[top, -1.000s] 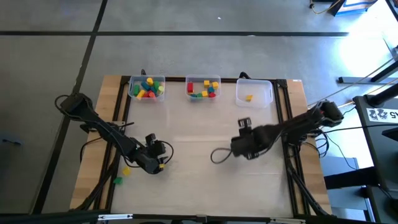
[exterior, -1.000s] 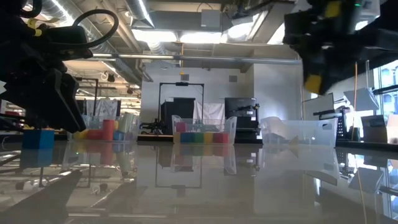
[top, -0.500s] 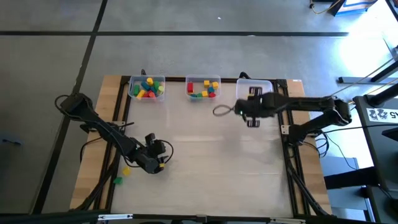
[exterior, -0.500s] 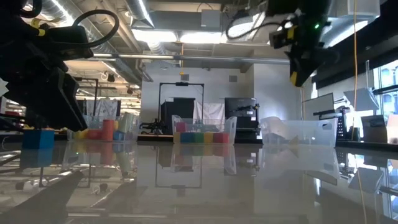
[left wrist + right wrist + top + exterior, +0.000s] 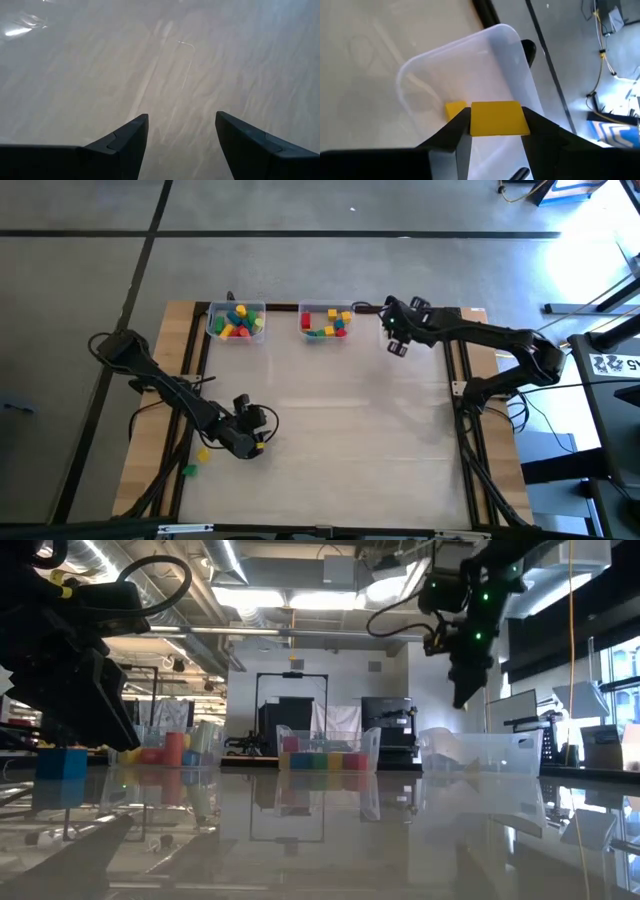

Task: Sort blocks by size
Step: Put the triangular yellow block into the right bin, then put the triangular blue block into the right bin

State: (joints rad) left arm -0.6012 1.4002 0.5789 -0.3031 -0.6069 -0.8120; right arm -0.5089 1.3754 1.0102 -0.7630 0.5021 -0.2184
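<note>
My right gripper (image 5: 397, 332) is shut on a yellow block (image 5: 499, 118) and hangs over the clear right bin (image 5: 470, 65) at the table's far edge. One small yellow block (image 5: 454, 109) lies on that bin's floor. The left bin (image 5: 236, 322) and the middle bin (image 5: 327, 321) each hold several coloured blocks. My left gripper (image 5: 245, 438) is open and empty, low over bare table at the near left. A yellow block (image 5: 203, 453) and a green block (image 5: 188, 471) lie loose on the table beside it. A blue block (image 5: 60, 762) shows in the low view. My right gripper pinches the yellow block by two opposite sides (image 5: 472, 120) between its two fingers. The fingers come from above, pointing down. The block hangs level, lifted clear above the right bin.
The three clear bins stand in a row along the far edge. Black rails (image 5: 455, 380) run along the table's left and right sides. The wide middle of the table (image 5: 330, 420) is bare.
My right gripper has carried the yellow block from the table's right middle toward the far edge and now stands over the right bin. It stays shut on the block.
</note>
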